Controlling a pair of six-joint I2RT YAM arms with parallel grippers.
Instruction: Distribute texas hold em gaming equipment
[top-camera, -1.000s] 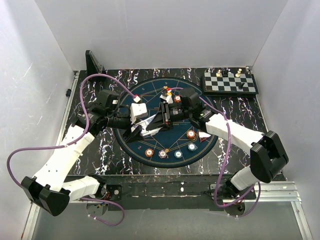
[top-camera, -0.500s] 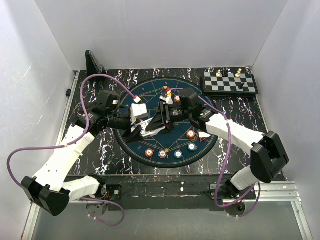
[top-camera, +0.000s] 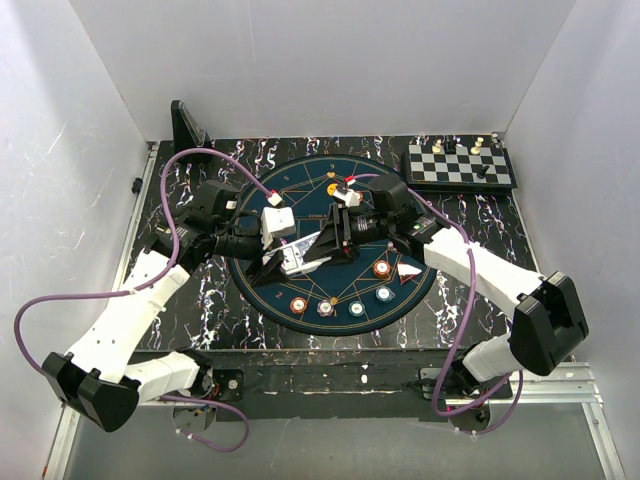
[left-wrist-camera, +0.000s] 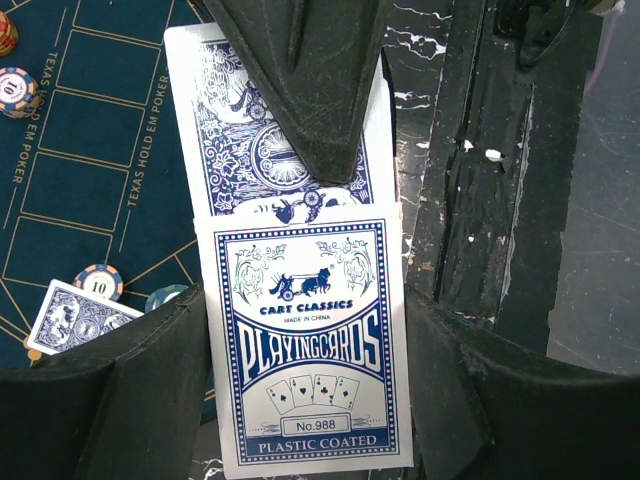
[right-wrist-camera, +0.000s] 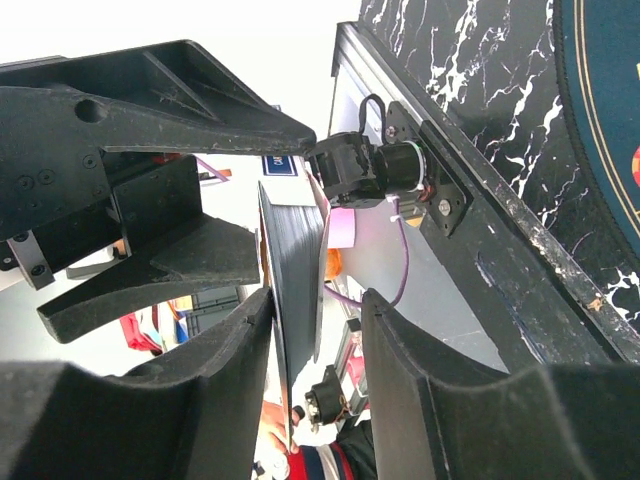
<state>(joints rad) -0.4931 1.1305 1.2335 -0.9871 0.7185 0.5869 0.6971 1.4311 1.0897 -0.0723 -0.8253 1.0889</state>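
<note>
While held over the poker mat, a little left of its middle: a playing-card box, clamped tight between the left fingers, blue-backed cards poking from its open end. Set apart around those cards' edge, the right fingers, daylight showing on one side. Along the mat's near rim, poker chips; just beside one, a loose card face down.

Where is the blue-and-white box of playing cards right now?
In the overhead view the blue-and-white playing-card box sits in the left arm's jaws above the middle of the round dark-blue mat, the right arm's jaws meeting it from the right.
</note>
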